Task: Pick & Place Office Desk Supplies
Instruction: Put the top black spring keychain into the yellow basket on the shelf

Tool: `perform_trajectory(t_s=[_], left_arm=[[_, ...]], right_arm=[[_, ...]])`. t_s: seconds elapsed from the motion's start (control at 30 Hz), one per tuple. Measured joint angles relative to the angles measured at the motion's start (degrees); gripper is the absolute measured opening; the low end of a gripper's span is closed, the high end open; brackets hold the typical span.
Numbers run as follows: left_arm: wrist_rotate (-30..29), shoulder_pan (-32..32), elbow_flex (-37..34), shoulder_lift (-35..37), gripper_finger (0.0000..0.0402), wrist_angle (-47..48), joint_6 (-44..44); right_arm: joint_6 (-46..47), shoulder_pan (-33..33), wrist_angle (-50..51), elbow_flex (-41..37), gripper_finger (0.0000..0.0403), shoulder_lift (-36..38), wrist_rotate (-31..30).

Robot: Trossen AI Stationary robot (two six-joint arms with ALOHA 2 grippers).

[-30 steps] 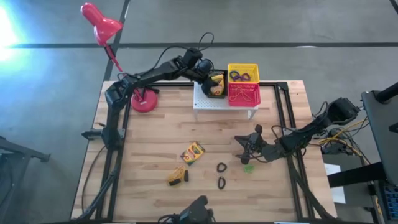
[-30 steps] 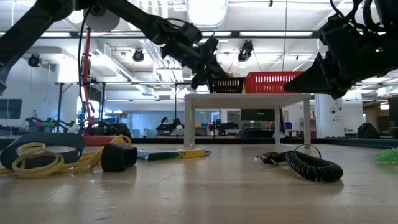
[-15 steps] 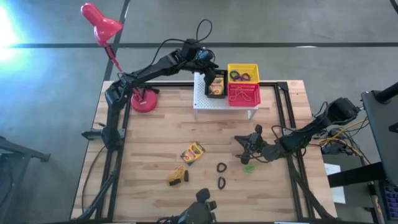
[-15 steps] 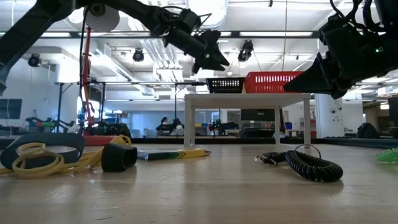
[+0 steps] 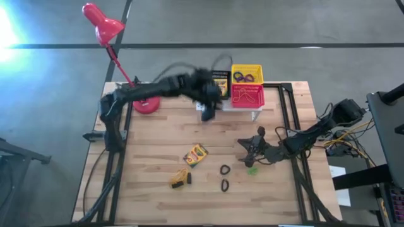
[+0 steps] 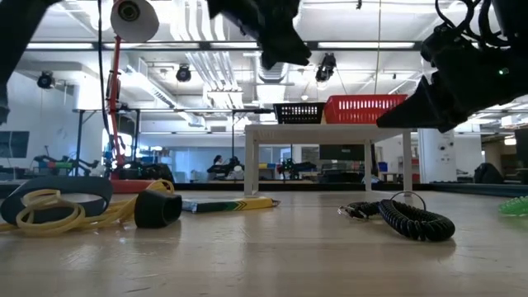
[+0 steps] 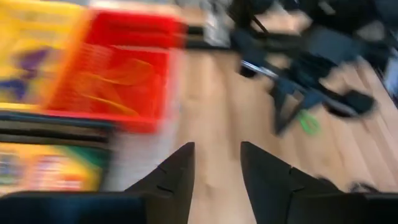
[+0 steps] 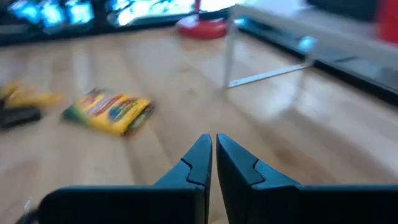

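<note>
My left gripper (image 7: 214, 155) is open and holds nothing. It hangs in the air at the near front edge of the white stand (image 5: 208, 106), blurred. One crayon box (image 5: 219, 82) lies in the black basket on the stand. Another crayon box (image 5: 196, 154) lies flat on the table. The rubber-band tangle (image 5: 180, 178) with its black piece, two black rings (image 5: 225, 170) and a green ring (image 5: 252, 170) lie on the wood near it. My right gripper (image 5: 247, 151) is shut and hovers low beside the green ring, pointing toward the crayon box (image 8: 109, 111).
The white stand (image 5: 252, 108) at the far middle carries a yellow basket (image 5: 246, 74) with purple rings and a red basket (image 5: 247, 94) with yellowish bands. The red lamp's base (image 5: 146, 104) stands at the far left. Bare wood lies along the near edge.
My left gripper has drawn up out of the black basket, leaving the crayon box in it. It has then swung fast toward the table's near edge, past the stand's front. My right gripper has kept still.
</note>
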State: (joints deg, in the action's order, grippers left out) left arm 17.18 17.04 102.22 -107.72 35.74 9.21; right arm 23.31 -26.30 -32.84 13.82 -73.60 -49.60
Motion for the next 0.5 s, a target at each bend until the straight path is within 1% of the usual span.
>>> perform_trajectory(t_s=[0.07,0.13,0.2,0.27,0.37,0.5], left_arm=[[-3.44,-4.75,-4.88,1.45,0.0125,-2.02,-0.05],[-7.77,-9.49,-10.29,2.05,0.0124,-5.98,-1.69],[-12.09,-13.93,-15.97,2.02,0.0124,-11.95,-4.76],[-15.66,-17.89,-21.40,1.86,0.0123,-19.35,-8.38],[-20.60,-22.89,-29.22,1.81,0.0123,-33.55,-14.97],[-27.11,-27.29,-38.40,1.73,0.0123,-52.52,-22.27]], right_arm=[[-1.73,0.78,0.09,-0.02,0.0023,0.00,5.96],[-3.24,1.89,0.08,-0.02,0.0023,0.00,13.90],[-4.84,3.18,0.08,-0.02,0.0027,0.00,21.68],[-5.26,4.42,0.02,-0.02,0.0037,0.00,27.60],[-5.26,6.09,-0.56,-0.02,0.0060,-0.31,33.33],[-5.07,7.21,-1.20,1.65,0.0102,-1.51,38.03]])
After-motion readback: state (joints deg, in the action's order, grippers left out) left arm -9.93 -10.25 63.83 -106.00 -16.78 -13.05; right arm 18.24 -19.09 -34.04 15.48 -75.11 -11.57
